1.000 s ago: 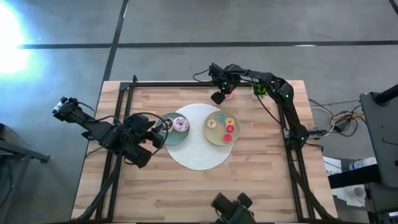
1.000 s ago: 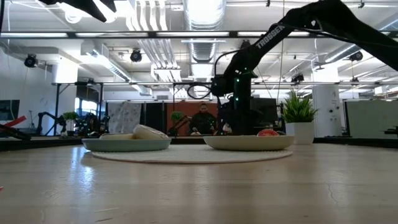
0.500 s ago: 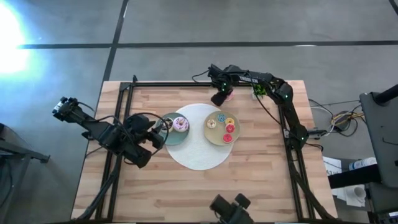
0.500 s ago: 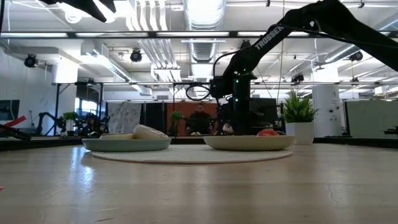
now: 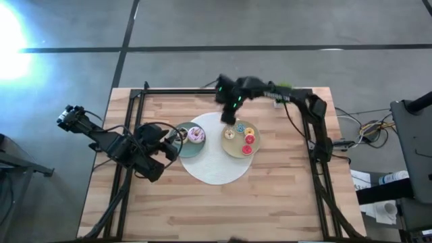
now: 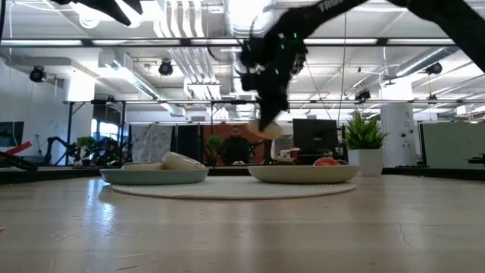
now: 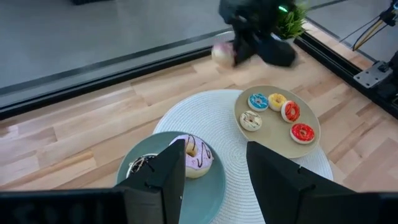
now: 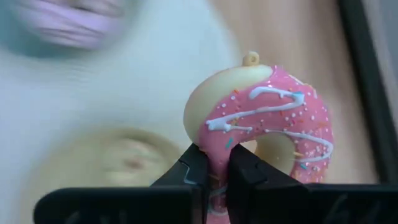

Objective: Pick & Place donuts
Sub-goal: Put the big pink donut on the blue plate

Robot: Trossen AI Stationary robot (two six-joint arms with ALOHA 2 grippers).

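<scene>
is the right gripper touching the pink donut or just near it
Touching. In the right wrist view the right gripper has its jaws pinched on the rim of the pink-iced donut, with no gap between them, and the donut is lifted clear of the table.

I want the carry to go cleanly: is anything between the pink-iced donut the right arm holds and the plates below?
Nothing visible. The right gripper holds the pink-iced toy donut in the air, above the round white mat beside the yellow-green plate. Only open air lies beneath.

Open-plan lab/workshop: exposed ceiling ducts (image 6: 246,19), other robot rigs (image 6: 64,148) behind the wooden table (image 6: 242,227).
</scene>
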